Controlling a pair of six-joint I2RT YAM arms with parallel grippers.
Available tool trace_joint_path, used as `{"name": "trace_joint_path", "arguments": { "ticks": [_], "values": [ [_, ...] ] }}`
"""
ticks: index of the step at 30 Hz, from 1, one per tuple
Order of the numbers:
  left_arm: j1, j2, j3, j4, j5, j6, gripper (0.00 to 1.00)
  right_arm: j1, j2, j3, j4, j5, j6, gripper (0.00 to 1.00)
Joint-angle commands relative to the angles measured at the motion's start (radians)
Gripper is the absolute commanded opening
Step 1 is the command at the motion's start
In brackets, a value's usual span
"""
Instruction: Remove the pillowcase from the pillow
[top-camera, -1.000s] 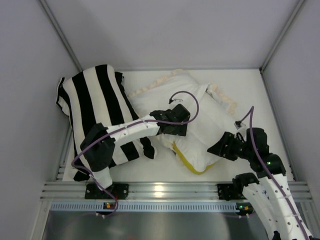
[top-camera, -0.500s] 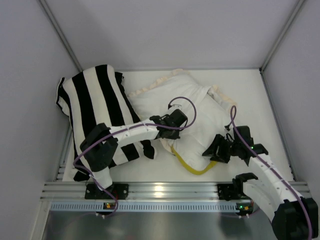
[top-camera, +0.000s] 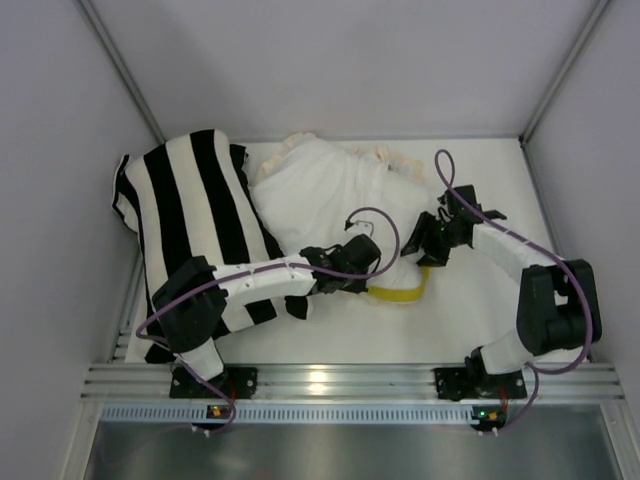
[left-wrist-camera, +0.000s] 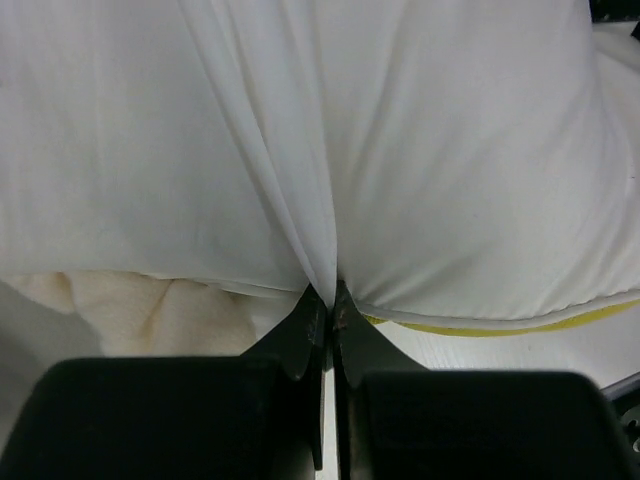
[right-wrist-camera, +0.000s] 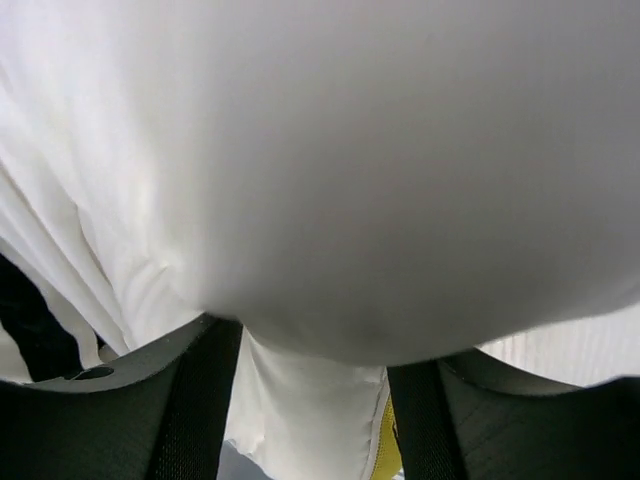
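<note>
Between the tips of the left claw (left-wrist-camera: 327, 300), pressed tight together, sits a thin fold of the white pillowcase (left-wrist-camera: 250, 150); its cream frill (left-wrist-camera: 140, 305) lies just left of those tips, and the yellow band (left-wrist-camera: 500, 328) of the pillow (left-wrist-camera: 480, 180) runs just to their right; the right claw (right-wrist-camera: 315, 345) stands half apart, with nothing gripped between its fingers (right-wrist-camera: 205, 400) yet; the two claws are near each other above the surface (top-camera: 480, 320); beneath the left claw's arm lies a striped cushion (top-camera: 190, 200), touching the pillowcase.
</note>
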Motion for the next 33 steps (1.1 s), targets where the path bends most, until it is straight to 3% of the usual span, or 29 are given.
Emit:
{"name": "trace_joint_path", "arguments": {
  "ticks": [1, 8, 19, 33],
  "values": [
    [-0.041, 0.016, 0.04, 0.028, 0.106, -0.001, 0.0, 0.0, -0.101, 0.061, 0.158, 0.092, -0.041, 0.55],
    [0.01, 0.024, 0.06, 0.015, 0.094, 0.03, 0.0, 0.003, -0.409, -0.1, 0.026, 0.199, -0.117, 0.57],
    [0.044, 0.003, 0.062, 0.004, 0.1, 0.058, 0.0, 0.001, -0.755, -0.361, 0.01, 0.069, -0.088, 0.6],
    [0.045, -0.076, 0.004, -0.002, 0.082, 0.045, 0.0, 0.006, -0.522, -0.452, 0.194, -0.022, 0.015, 0.61]
  ]
}}
